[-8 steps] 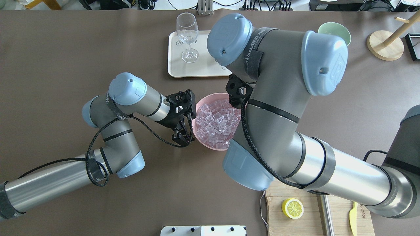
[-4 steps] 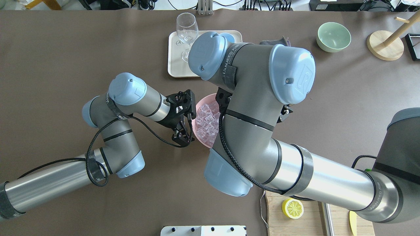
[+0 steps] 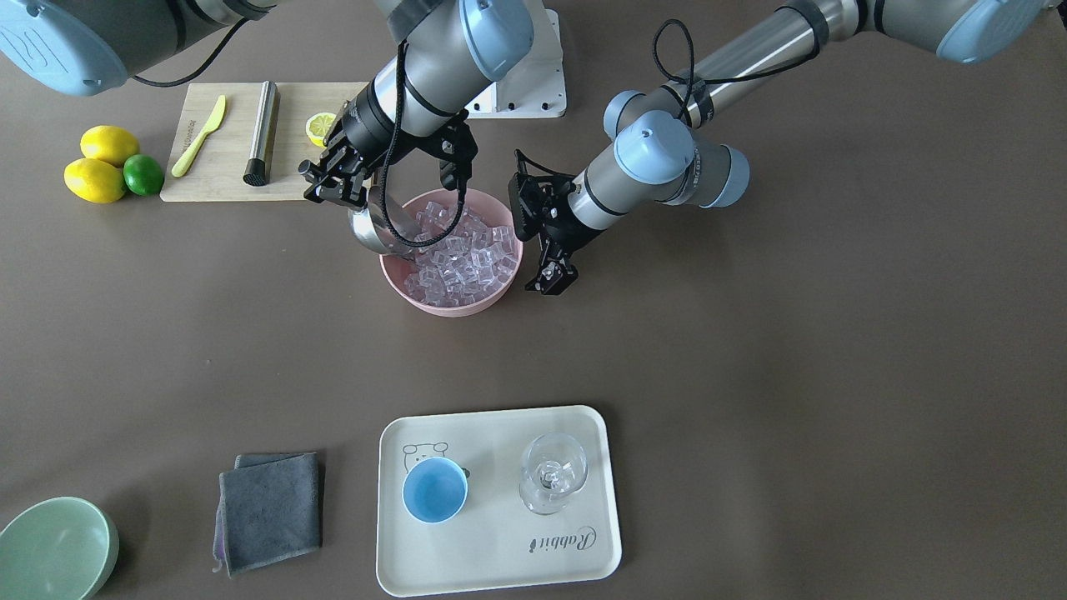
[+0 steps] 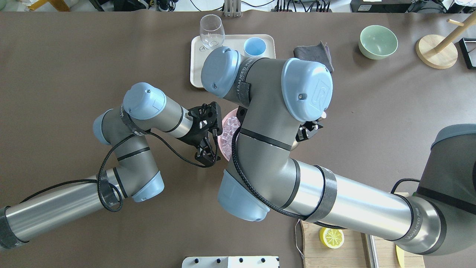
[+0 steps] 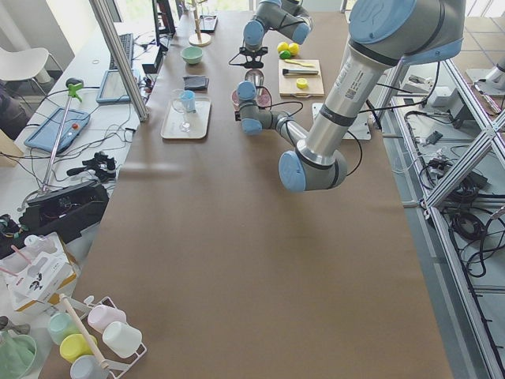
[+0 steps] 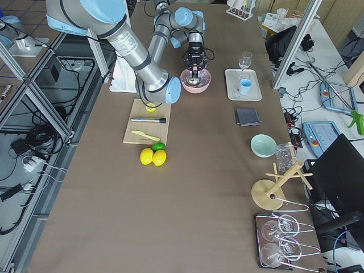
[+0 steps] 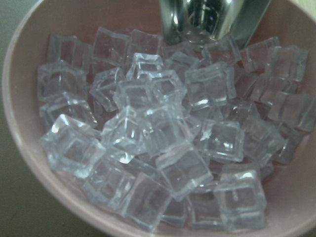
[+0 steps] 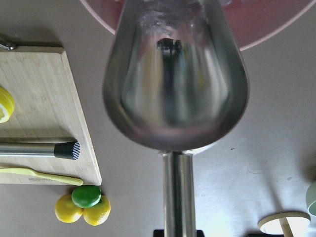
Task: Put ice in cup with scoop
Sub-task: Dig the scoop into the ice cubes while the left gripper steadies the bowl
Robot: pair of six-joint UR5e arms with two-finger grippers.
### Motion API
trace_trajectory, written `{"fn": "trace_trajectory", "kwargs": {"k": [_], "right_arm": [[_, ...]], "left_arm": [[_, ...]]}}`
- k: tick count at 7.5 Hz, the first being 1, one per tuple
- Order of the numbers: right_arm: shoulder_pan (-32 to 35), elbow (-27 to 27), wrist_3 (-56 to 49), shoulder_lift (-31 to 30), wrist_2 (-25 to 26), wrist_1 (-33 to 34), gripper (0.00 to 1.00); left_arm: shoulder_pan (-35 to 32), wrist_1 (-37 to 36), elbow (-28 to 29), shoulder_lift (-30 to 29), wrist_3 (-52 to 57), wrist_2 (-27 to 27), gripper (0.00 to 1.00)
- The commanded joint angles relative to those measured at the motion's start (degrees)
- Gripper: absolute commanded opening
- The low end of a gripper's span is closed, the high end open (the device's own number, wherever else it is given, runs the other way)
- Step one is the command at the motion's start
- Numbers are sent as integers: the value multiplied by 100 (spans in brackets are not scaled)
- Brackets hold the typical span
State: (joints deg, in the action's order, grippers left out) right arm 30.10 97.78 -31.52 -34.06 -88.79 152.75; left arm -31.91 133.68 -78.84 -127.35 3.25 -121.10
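Note:
My right gripper [image 3: 340, 187] is shut on the handle of the steel scoop [image 3: 377, 227]. The scoop's trough [image 8: 175, 89] dips over the rim of the pink bowl [image 3: 450, 307] into the ice [image 3: 458, 254]. No cube shows inside the trough in the right wrist view. The scoop's tip [image 7: 207, 19] rests among the ice [image 7: 158, 133] at the bowl's side nearest my right gripper. My left gripper [image 3: 527, 237] is open and empty beside the bowl's other side. The light-blue cup [image 3: 434, 490] stands empty on the cream tray [image 3: 500, 567], apart from the bowl. In the overhead view my right arm hides most of the bowl.
A stemmed glass [image 3: 553, 483] stands beside the cup on the tray. A grey cloth [image 3: 268, 510] and a green bowl [image 3: 54, 550] lie near the tray. A cutting board [image 3: 225, 179] with a rod, a knife and a lemon slice is behind the bowl, with lemons [image 3: 96, 179] beside it.
My right arm has swung to the left over the pink bowl, hiding most of the ice from above and uncovering the cup. My left arm has not moved.

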Motion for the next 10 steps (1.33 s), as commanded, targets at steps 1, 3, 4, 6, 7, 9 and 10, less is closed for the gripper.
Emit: {"fn": "trace_trajectory", "kwargs": {"k": [1, 3, 4, 6, 7, 9, 10], "right_arm": [[-31, -84, 110, -30, -16, -445, 0], [-31, -14, 234, -214, -59, -876, 0], [-31, 187, 286, -467, -68, -1148, 0], [-31, 766, 295, -986, -226, -1605, 0], [-31, 821, 417, -1110, -288, -1843, 0], [-31, 822, 654, -1496, -393, -2597, 0], [-31, 865, 673, -1611, -429, -2775, 0]], "left_arm": [[0, 0, 0, 0, 0, 7, 98], [9, 0, -9, 0, -9, -1, 98], [0, 0, -9, 0, -9, -1, 98], [9, 9, -9, 0, -9, -1, 98], [9, 0, -9, 0, -9, -1, 98], [9, 9, -9, 0, -9, -1, 98], [9, 9, -9, 0, -9, -1, 98]]}}
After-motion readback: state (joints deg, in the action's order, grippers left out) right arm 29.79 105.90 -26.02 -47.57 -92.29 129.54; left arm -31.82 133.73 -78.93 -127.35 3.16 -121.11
